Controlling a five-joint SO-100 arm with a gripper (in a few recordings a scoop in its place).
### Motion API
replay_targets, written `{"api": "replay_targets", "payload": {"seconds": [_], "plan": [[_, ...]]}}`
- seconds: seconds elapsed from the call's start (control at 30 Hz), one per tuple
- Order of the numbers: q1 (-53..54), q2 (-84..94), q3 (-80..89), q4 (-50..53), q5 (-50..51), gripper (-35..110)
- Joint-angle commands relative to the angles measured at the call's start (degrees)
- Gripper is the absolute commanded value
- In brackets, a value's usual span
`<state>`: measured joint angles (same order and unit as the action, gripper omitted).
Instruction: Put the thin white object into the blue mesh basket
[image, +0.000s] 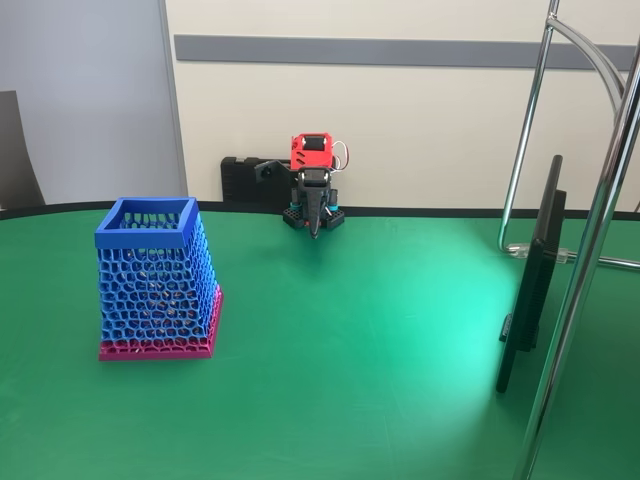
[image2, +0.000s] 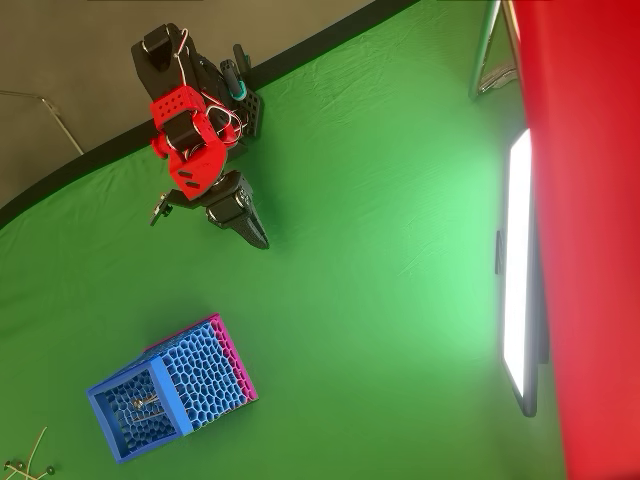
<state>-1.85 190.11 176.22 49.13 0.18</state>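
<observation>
- My tool (image: 316, 228), fingers pressed together, points down at the green desk (image: 380, 340) near its far edge.
- The blue mesh basket (image: 148, 222) stands well apart; overhead I glimpse thin pale pieces inside, too small to identify.

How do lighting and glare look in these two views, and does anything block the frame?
Fixed view: a bright patch washes out the green table beside the dark screen, edge-on; the blue mesh basket is sharp and evenly lit. Overhead view: the screen is blown out white, and a blurred red shape covers the right edge; the gripper casts a soft shadow.
</observation>
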Motion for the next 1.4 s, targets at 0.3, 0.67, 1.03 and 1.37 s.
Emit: {"api": "replay_targets", "payload": {"seconds": [0.3,0.67,1.03,1.37], "plan": [[-0.79,0.35,0.44,0.35,-0.44,1],[-1.93,0.35,0.44,0.35,-1.23,1],[-1.93,0.35,0.44,0.35,-1.32,1],[-1.93,0.35,0.44,0.35,-1.23,1]]}}
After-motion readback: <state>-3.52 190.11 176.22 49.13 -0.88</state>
